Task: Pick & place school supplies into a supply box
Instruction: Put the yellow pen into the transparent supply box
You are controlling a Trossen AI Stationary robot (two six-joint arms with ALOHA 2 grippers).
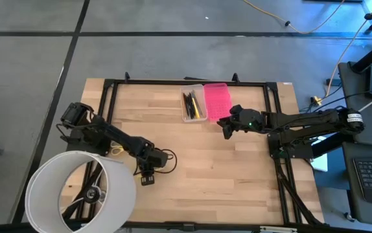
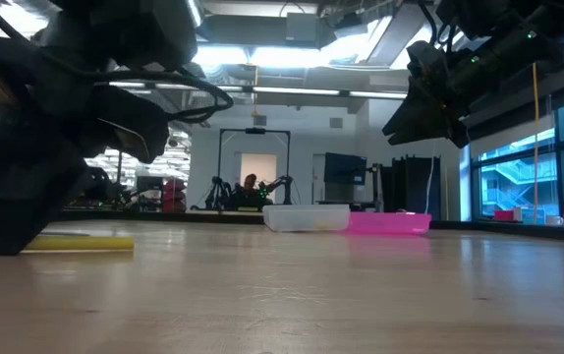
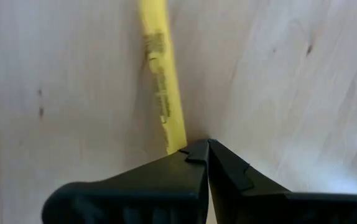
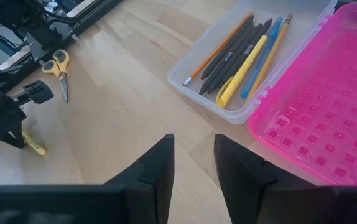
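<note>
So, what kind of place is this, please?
Probably a robotics lab or workshop. A wooden table stands on a bare grey floor with loose cables, and another arm rig and monitors show in the room behind.

Nothing here can actually be read. The yellow marker (image 3: 160,81) lying on the tabletop (image 3: 278,74) carries a line of darker print along its barrel, but the letters are smeared past making out. One of the black pens (image 4: 231,53) in the clear box (image 4: 185,78) near the tabletop's far edge has a short pale imprint on its side, too small to tell as words. No labels, numbers or signs show on the pink lid (image 4: 315,118).
</note>
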